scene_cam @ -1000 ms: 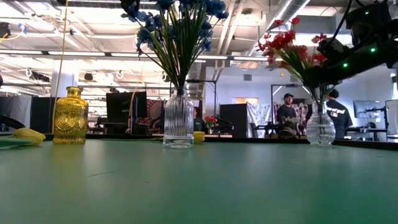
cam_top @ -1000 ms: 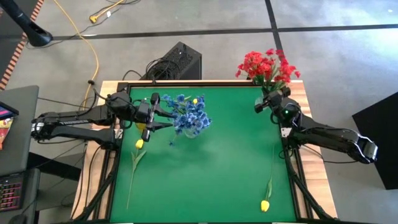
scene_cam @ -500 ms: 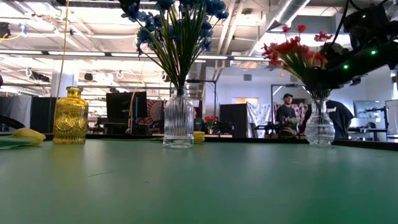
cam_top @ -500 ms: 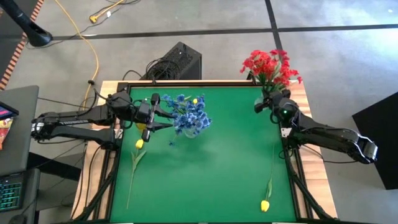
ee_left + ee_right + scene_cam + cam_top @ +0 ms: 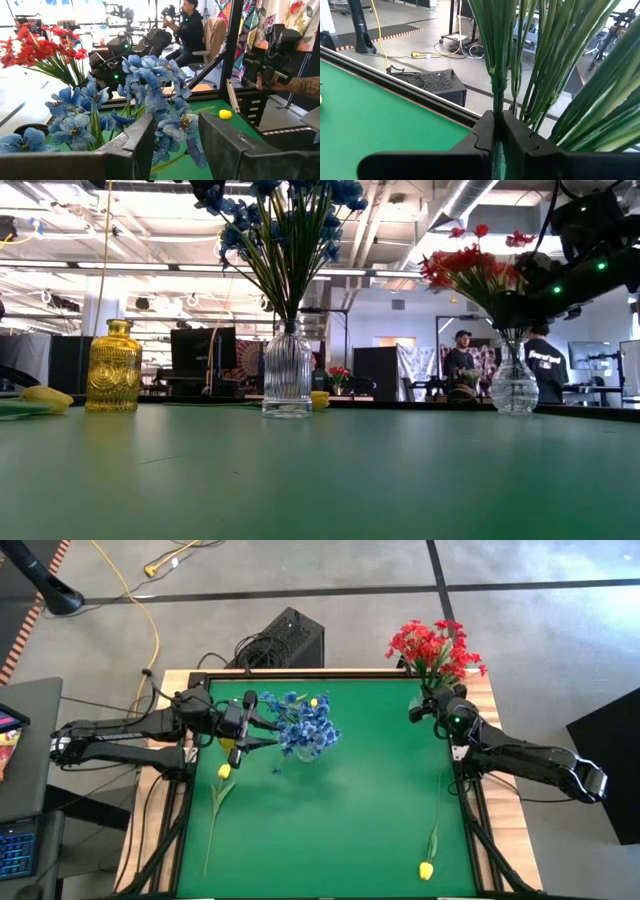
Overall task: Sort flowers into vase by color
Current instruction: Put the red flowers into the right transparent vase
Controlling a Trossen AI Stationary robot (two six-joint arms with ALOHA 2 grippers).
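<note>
Red flowers (image 5: 435,645) stand in a round clear vase (image 5: 515,385) at the table's far right corner. My right gripper (image 5: 428,702) is shut on their stems just above the vase. Blue flowers (image 5: 305,725) fill a ribbed clear vase (image 5: 287,375). My left gripper (image 5: 176,145) is open at their left side, with the blooms just beyond its fingertips. Two yellow tulips (image 5: 224,771) (image 5: 426,870) lie flat on the green mat. A third yellow bud (image 5: 313,701) lies behind the blue bunch. A yellow vase (image 5: 113,367) stands under my left gripper. My right gripper pinches a green stem (image 5: 496,95) of the red flowers between its two fingers (image 5: 517,132), coming in about level from the table's near right side, across the stem. The stem stands upright. Its lower end is hidden behind the fingers and runs down toward the vase neck (image 5: 514,345).
A raised frame (image 5: 300,671) borders the mat. The middle and near part of the mat hold only the two tulip stems. A black box and cables (image 5: 285,635) lie on the floor beyond the far edge. People (image 5: 462,360) stand in the room behind.
The red bunch has swung from leaning toward the table's left to more upright, its blooms shifting a little toward the right edge, with my right gripper staying shut on the stems. The left arm has kept still.
</note>
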